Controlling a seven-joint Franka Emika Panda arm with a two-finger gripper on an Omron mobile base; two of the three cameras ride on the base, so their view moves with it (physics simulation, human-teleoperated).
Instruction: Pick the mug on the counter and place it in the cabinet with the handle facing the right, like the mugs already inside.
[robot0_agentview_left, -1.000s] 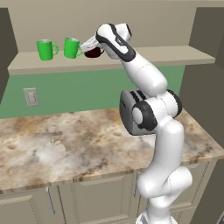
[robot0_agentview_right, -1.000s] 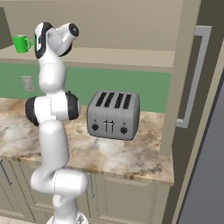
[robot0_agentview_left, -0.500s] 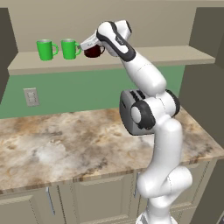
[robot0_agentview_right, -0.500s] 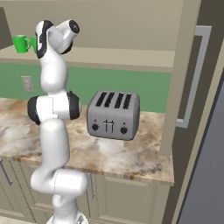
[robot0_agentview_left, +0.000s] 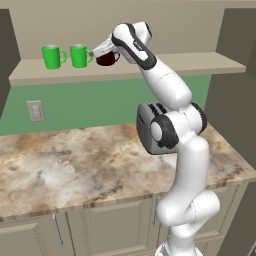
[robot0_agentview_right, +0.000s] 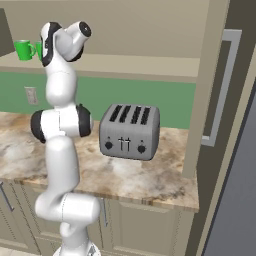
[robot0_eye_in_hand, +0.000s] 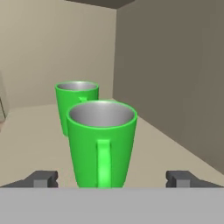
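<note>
One bright green mug (robot0_eye_in_hand: 101, 142), grey inside, handle (robot0_eye_in_hand: 103, 161) facing camera, upright on cabinet (robot0_eye_in_hand: 39, 131), tool (robot0_eye_in_hand: 111, 178) spread wide

The left base view looks forward and down from behind the arm's left, the arm rising at 5 o'clock, the cabinet (robot0_agentview_left: 165, 64) crossing toward 12; the right base view looks from behind its right, the arm at 8 o'clock, a toaster (robot0_agentview_right: 129, 131) near centre; both take in the counter (robot0_agentview_left: 65, 165) and the same shelf from well back; the hand view sits close along the shelf, the mug (robot0_eye_in_hand: 102, 142) dead ahead, another green mug (robot0_eye_in_hand: 75, 98) behind it toward 11.
</note>
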